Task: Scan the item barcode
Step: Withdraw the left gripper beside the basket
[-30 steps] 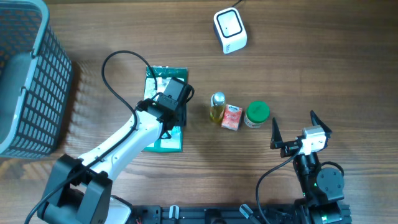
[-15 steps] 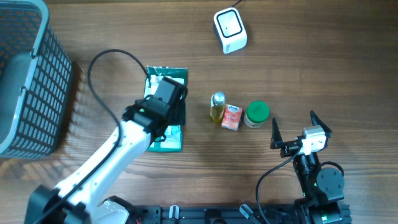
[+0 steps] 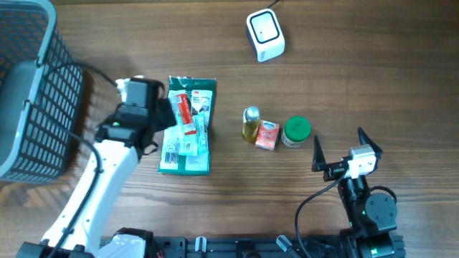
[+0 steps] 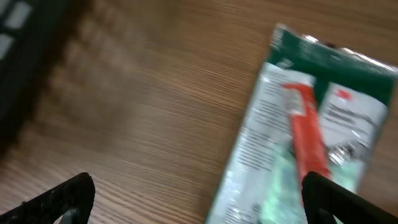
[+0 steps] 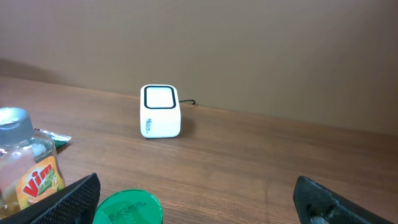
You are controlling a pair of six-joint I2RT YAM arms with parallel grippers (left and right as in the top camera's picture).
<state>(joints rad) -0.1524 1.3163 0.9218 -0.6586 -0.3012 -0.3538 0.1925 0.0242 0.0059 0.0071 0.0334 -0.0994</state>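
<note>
Wood-grain tabletop is filling every view, and I am taking the white scanner point(image 3: 265, 34) at its far edge as my reference. The green packet point(image 3: 188, 126), which I am treating as the item to scan, is lying flat well short of the scanner and off to its left, with what looks like a barcode patch facing up at the corner farthest from the scanner. My left gripper point(image 4: 198, 198) is hovering just beside the packet's edge on the side away from the scanner, with its jaws standing wide apart and nothing between them. The right gripper point(image 3: 338, 136) is waiting well short of the scanner and to its right, also spread wide and carrying nothing. I am judging that I am drawing back from the packet, with nothing lifted or presented yet. Next I am planning to move the left jaws farther from the packet, toward the basket.
</note>
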